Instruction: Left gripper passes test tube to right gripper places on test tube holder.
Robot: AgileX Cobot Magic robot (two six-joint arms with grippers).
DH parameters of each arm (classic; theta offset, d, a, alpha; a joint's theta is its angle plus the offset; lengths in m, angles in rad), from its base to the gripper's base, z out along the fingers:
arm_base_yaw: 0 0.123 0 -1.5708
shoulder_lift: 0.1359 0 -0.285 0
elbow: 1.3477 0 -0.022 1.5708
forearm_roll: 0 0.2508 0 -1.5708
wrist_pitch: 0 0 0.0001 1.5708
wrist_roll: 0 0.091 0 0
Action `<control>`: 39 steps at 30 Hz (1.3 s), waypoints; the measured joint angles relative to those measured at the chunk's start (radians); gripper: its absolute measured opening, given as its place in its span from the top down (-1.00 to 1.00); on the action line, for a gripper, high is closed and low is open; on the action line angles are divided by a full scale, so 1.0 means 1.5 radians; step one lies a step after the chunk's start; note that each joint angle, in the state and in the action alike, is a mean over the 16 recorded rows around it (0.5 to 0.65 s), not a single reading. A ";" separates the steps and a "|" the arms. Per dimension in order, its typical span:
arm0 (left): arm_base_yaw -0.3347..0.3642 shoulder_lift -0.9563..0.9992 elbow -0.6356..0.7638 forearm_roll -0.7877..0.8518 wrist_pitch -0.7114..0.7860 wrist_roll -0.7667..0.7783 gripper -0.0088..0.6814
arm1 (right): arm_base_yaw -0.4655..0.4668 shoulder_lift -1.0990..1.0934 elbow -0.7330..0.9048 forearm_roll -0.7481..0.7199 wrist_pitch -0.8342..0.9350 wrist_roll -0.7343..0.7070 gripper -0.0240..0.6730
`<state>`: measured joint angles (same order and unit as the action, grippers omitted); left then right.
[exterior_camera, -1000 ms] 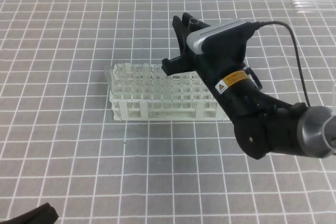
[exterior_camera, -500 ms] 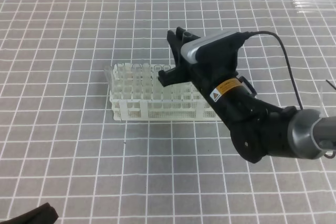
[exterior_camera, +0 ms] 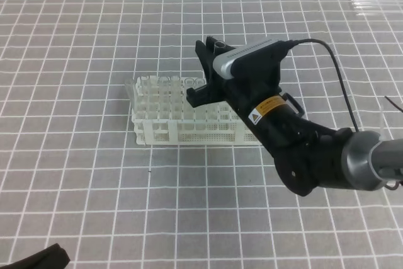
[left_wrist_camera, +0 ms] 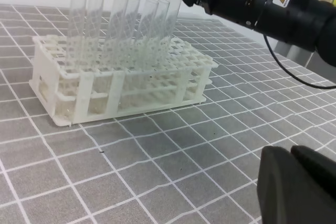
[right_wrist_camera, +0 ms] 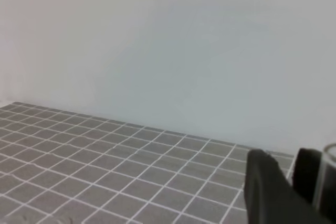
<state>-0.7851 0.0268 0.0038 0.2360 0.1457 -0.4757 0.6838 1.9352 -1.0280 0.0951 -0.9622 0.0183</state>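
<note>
Your right gripper (exterior_camera: 203,70) has shifted left over the test tube holder (exterior_camera: 157,131) since the earlier frame, jaws narrowly parted on the test tube (left_wrist_camera: 171,18) above the far row. Your left gripper (left_wrist_camera: 294,182) sits closed and empty, near left.

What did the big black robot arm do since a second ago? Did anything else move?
The right end effector slid left and a bit lower over the test tube holder, now above its back row of tubes. In the left wrist view it is at the top of the rightmost test tube; whether it grips it is unclear. The holder and the standing tubes stayed put, and so did the left end effector.
</note>
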 joint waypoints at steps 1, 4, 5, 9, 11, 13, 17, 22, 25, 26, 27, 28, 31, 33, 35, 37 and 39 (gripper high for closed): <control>0.000 0.000 0.000 0.000 0.000 0.000 0.98 | 0.000 0.001 0.000 0.000 0.000 0.000 0.68; 0.000 0.001 0.002 0.000 -0.002 0.000 0.98 | 0.000 0.002 0.000 0.001 0.000 0.000 0.68; 0.000 0.001 0.002 0.000 -0.002 0.000 0.98 | 0.000 0.003 0.000 0.001 0.001 0.001 0.68; 0.000 0.001 0.002 0.001 -0.002 0.000 0.98 | 0.000 0.004 -0.007 0.001 0.013 0.001 0.68; 0.000 0.001 0.003 0.001 -0.003 0.001 0.98 | 0.000 0.005 -0.012 0.001 0.023 0.001 0.68; 0.000 0.001 0.003 0.001 -0.003 0.001 0.98 | 0.000 0.005 -0.018 0.001 0.033 0.001 0.68; 0.000 0.001 0.003 0.001 -0.003 0.001 0.98 | -0.001 0.008 -0.029 0.001 0.052 0.000 0.68; 0.000 0.000 0.002 0.001 -0.003 0.001 0.98 | -0.001 0.012 -0.043 0.001 0.072 -0.001 0.68; 0.000 0.000 0.002 0.001 -0.003 0.001 0.98 | -0.001 0.014 -0.046 0.001 0.075 -0.002 0.68; 0.000 0.000 0.002 0.000 -0.002 0.000 0.98 | -0.001 0.015 -0.046 0.001 0.074 -0.002 0.68; 0.000 0.001 0.002 0.001 -0.003 0.001 0.98 | -0.001 0.016 -0.046 0.001 0.074 -0.002 0.68; 0.000 0.001 0.002 0.000 -0.002 0.000 0.98 | -0.001 0.017 -0.046 0.001 0.073 -0.002 0.68; 0.000 0.001 0.002 0.001 -0.003 0.001 0.98 | -0.002 0.019 -0.046 0.002 0.073 -0.002 0.69; 0.000 0.001 0.001 0.000 -0.002 0.000 0.98 | -0.002 0.021 -0.046 0.002 0.073 -0.002 0.69; 0.000 0.000 0.001 0.000 -0.001 0.000 0.98 | -0.002 0.022 -0.046 0.002 0.074 -0.002 0.69; 0.000 0.000 0.000 0.000 0.000 0.000 0.98 | -0.002 0.023 -0.046 0.003 0.076 -0.002 0.68; 0.000 0.000 0.001 0.000 -0.001 0.000 0.98 | -0.002 0.023 -0.046 0.003 0.079 -0.002 0.68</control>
<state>-0.7850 0.0273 0.0046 0.2363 0.1448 -0.4756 0.6815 1.9703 -1.0974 0.0992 -0.8440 0.0154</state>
